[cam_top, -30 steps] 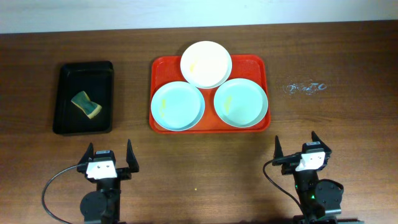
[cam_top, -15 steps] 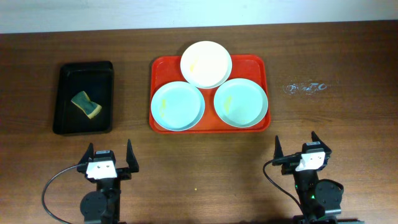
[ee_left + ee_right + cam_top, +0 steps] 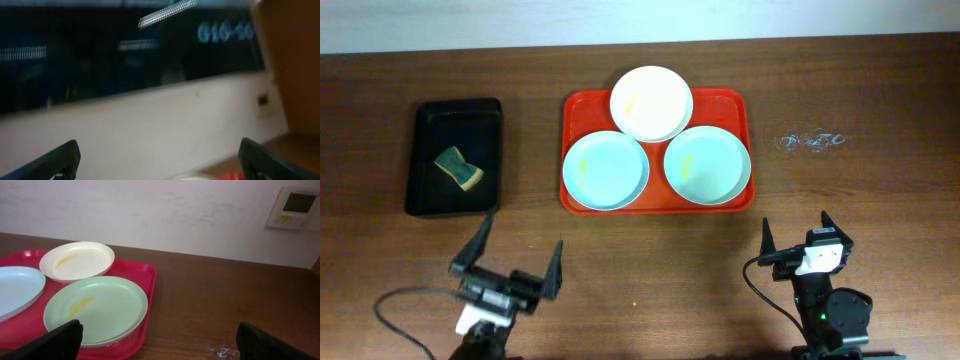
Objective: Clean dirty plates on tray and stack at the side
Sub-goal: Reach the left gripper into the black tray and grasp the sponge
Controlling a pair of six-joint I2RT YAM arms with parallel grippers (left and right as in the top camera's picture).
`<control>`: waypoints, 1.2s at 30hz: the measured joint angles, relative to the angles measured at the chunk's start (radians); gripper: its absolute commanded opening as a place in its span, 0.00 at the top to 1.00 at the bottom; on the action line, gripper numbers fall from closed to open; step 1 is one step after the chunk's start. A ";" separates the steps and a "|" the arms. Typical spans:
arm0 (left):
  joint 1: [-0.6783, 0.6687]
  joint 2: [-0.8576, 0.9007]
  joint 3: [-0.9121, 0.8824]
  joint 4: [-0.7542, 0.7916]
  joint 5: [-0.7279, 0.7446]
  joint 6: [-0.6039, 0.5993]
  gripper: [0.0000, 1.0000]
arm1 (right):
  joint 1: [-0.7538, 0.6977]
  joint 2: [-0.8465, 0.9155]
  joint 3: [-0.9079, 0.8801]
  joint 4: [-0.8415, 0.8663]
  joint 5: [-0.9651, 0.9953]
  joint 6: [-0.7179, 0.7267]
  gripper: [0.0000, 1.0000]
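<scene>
Status: task not started, as far as the views show. Red tray (image 3: 732, 102) sits at the middle of the tabletop (image 3: 880, 200), close to the far edge. All three plates are on it: white plate (image 3: 651, 103) at the tray's far side and overhanging its far rim, left mint-blue plate (image 3: 606, 171) and right mint-blue plate (image 3: 708, 165) side by side along its near side. Rims crowd together; touching or just apart, cannot tell. Each plate carries a yellow smear, clearest in the right wrist view, so none counts as cleaned. No stack exists beside the tray. Sponge (image 3: 459, 168), yellow and green, lies alone in the black tray (image 3: 460, 120) toward the far-left corner, well apart from both arms. Left gripper (image 3: 518, 255) hangs near the near edge, left of centre, jaws spread and holding nothing; its wrist camera faces a pale wall and a dark pane, not the work. Right gripper (image 3: 797, 232) sits near the near edge toward the right, jaws spread, empty, facing the tray. Remaining: fetch sponge, wipe three plates, stack them at the side. Writing: blurred cyan characters (image 3: 226, 31) on the dark pane, unreadable; wall panel (image 3: 297, 207) has a small screen, its text too small to read. No brand on the tray or plates. Faint white scuff (image 3: 810, 142) marks the tabletop right of the tray.
</scene>
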 measured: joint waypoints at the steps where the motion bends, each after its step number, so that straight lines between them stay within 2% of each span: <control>1: 0.000 0.002 -0.003 0.078 0.023 -0.003 0.01 | 0.000 0.000 0.000 0.000 0.000 0.000 0.01; 3: 0.000 0.000 0.010 0.167 0.030 -0.004 0.01 | 0.000 0.000 0.000 0.000 0.000 0.000 0.01; 6: 0.000 0.032 0.072 0.060 -0.007 0.001 0.01 | 0.000 0.002 0.000 0.000 0.000 0.000 0.01; 7: 0.000 0.093 0.126 0.014 -0.017 0.005 0.01 | 0.000 0.003 0.000 0.000 0.000 0.000 0.01; 9: 0.000 0.256 0.288 -0.130 -0.030 0.012 0.01 | 0.000 0.005 0.000 0.000 0.000 0.000 0.01; 11: 0.000 0.518 0.553 -0.401 -0.006 0.022 0.01 | 0.000 0.005 0.000 0.000 0.000 0.000 0.01; 12: 0.000 0.634 0.660 -0.501 0.025 0.043 0.01 | 0.000 0.004 0.000 0.001 0.001 0.000 0.01; 13: 0.000 0.845 0.871 -0.681 0.134 0.065 0.01 | 0.000 0.004 0.000 0.000 0.000 0.000 0.01; 14: 0.000 0.941 0.964 -0.799 0.198 0.076 0.01 | 0.000 0.006 0.000 -0.001 0.001 0.000 0.01; 17: -0.003 1.190 1.190 -0.896 0.312 0.092 0.01 | 0.000 0.005 0.000 0.000 0.000 0.000 0.01; 19: -0.006 1.309 1.307 -1.030 0.204 0.041 0.01 | 0.000 0.005 0.000 0.000 0.000 0.000 0.01; 21: -0.006 1.416 1.436 -1.180 -0.066 -0.042 0.01 | 0.000 0.005 0.000 0.000 0.000 0.000 0.01; 22: -0.005 1.493 1.516 -1.224 -0.274 -0.085 0.01 | 0.000 0.005 0.000 0.000 0.001 0.001 0.01; 24: 0.008 1.585 1.545 -1.223 -0.469 -0.118 0.01 | 0.000 0.005 0.000 0.000 0.001 0.000 0.01; 26: 0.049 1.677 1.545 -1.202 -0.569 -0.163 0.01 | 0.000 0.005 0.000 0.000 0.000 0.000 0.01; 29: 0.122 1.796 1.545 -1.194 -0.608 -0.293 0.01 | 0.000 0.005 0.000 0.000 0.000 0.000 0.01; 32: 0.131 1.860 1.546 -1.260 -0.635 -0.343 0.01 | 0.000 0.005 0.000 0.000 0.001 0.000 0.01; 36: 0.247 1.882 1.571 -1.365 -0.521 -0.417 0.00 | 0.000 0.005 0.000 0.000 0.000 0.001 0.01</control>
